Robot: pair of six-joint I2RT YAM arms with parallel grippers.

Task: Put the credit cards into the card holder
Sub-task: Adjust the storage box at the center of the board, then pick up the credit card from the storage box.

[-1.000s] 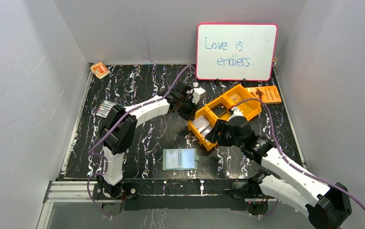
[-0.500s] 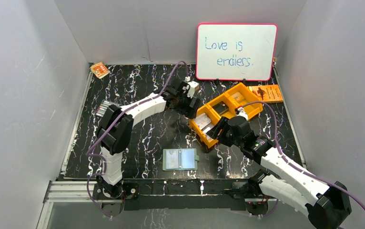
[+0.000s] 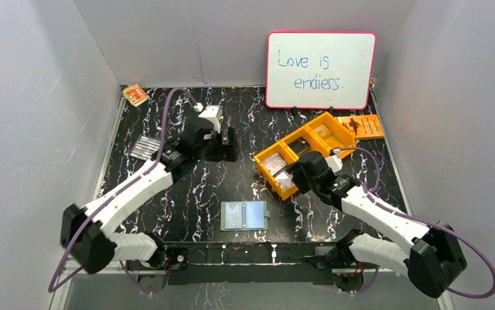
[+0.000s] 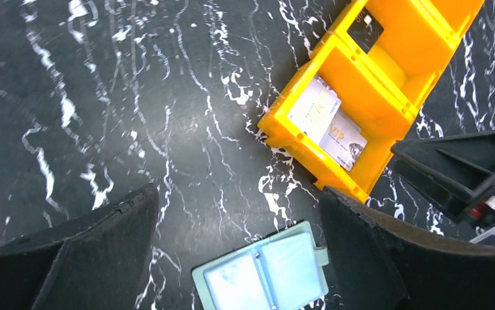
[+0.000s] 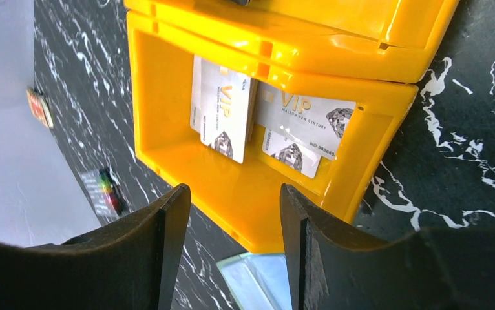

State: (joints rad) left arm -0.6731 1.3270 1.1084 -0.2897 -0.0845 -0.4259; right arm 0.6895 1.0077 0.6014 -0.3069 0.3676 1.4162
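Swung left and away from the orange tray since 1 second ago, the left gripper now hangs over bare tabletop, its fingers spread wide apart and empty. Nearest the arm bases, the card holder lies open and flat, pockets up. Just beyond it, the right gripper hovers above the tray's near compartment, fingers apart, holding nothing. Several credit cards lie overlapped in that compartment. Farthest back stands a whiteboard.
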